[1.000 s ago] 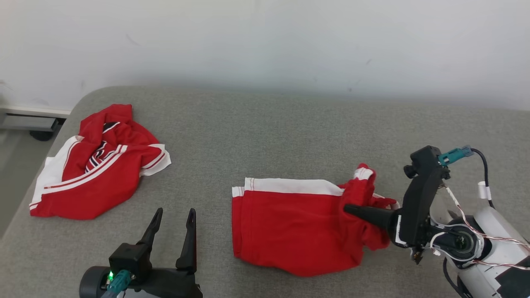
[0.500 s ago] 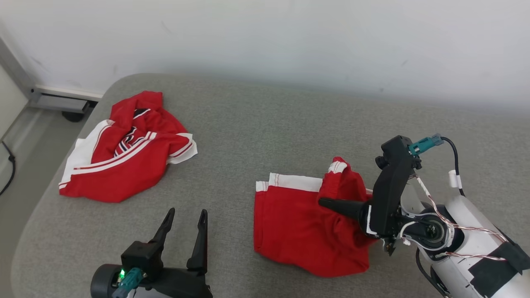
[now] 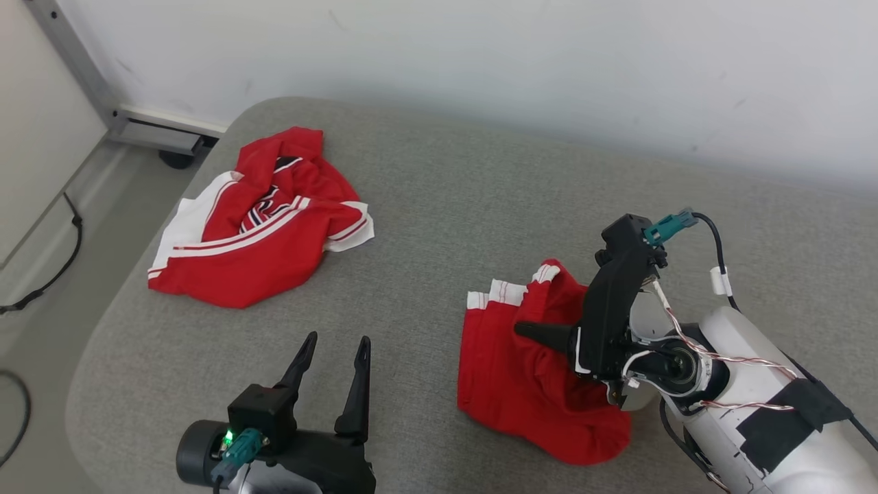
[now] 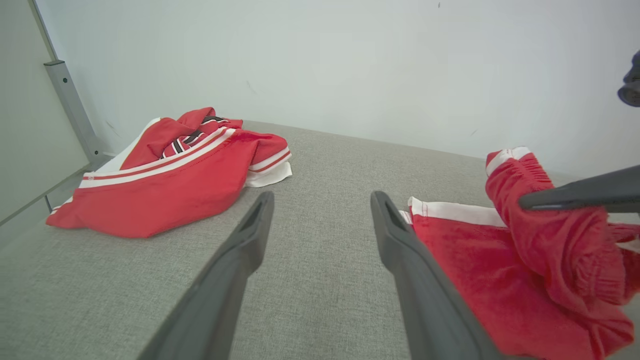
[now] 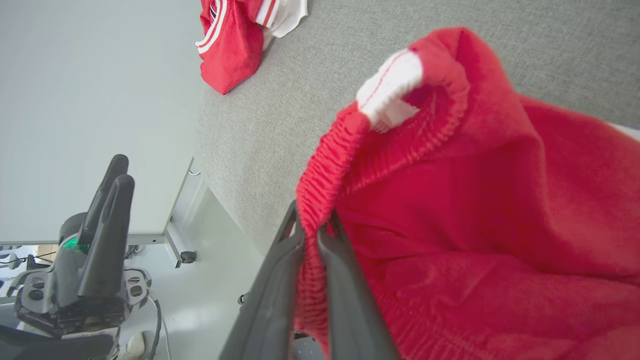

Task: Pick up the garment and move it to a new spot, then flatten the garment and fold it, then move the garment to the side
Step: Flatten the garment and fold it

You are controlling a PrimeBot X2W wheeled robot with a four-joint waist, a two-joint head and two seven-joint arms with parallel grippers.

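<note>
Shorts of red fabric with white trim (image 3: 511, 394) lie bunched at lower right of the head view on the grey cushion (image 3: 439, 219), elastic edge pinched in the closed right gripper (image 3: 529, 331). The left gripper (image 3: 337, 341) gapes empty near them.

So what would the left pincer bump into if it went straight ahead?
Probably the bare mat, since the left pincer points between the jersey and the shorts; depth is unclear.

A grey padded surface (image 3: 439, 206) is bearing a crumpled red-and-white garment (image 3: 260, 226) and, well apart, red shorts (image 3: 521, 384).
</note>
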